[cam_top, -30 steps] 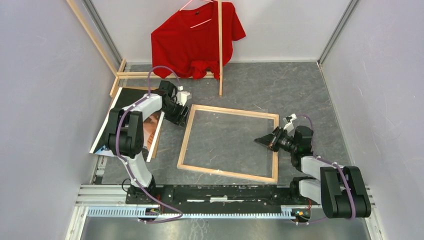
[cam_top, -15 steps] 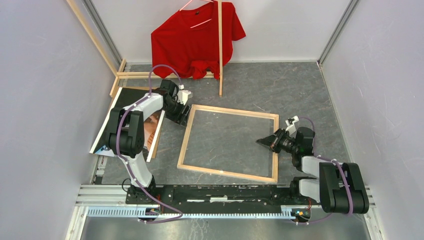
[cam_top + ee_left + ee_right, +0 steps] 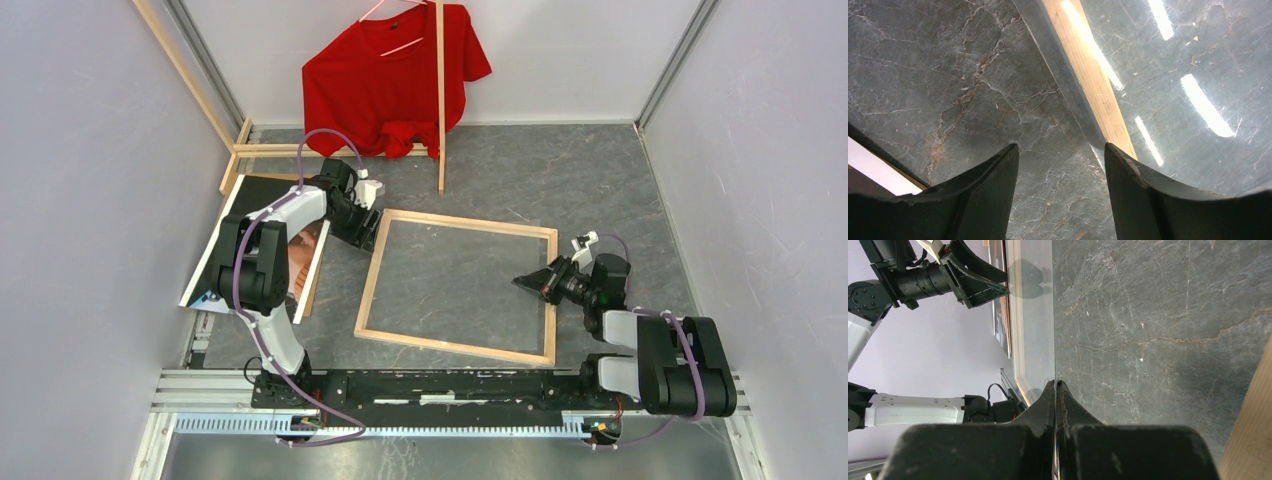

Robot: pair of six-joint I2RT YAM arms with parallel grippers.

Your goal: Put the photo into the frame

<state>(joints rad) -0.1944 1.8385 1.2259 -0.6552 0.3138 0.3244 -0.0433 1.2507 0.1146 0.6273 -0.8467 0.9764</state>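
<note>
While the left gripper [image 3: 1062, 150] stands well open with nothing between its fingers but bare grey worktop [image 3: 948, 75], its right finger sits just over the left bar of the frame [image 3: 1093, 85], close to that bar's far end. The pale wooden bar runs slantwise past the finger, and the clear pane [image 3: 1198, 60] beyond it mirrors the ceiling lights. From above, the left gripper [image 3: 360, 232] hovers at the far left corner of the frame [image 3: 371, 272].

The right gripper [image 3: 1055, 384] has its fingertips pressed fully together, low at the clear pane [image 3: 1035, 315]; whether the tips touch it or pinch it cannot be told. From overhead, the right gripper [image 3: 522, 283] points inward across the right bar, about halfway along it.

The frame lies flat, bare wood up, in the middle of the worktop [image 3: 600, 180], slightly skewed. The photo [image 3: 303, 252] lies picture side up by the worktop's left edge, partly under the left arm and outside the frame. A red shirt [image 3: 390, 80] hangs on a wooden rack [image 3: 440, 110] at the far edge.
</note>
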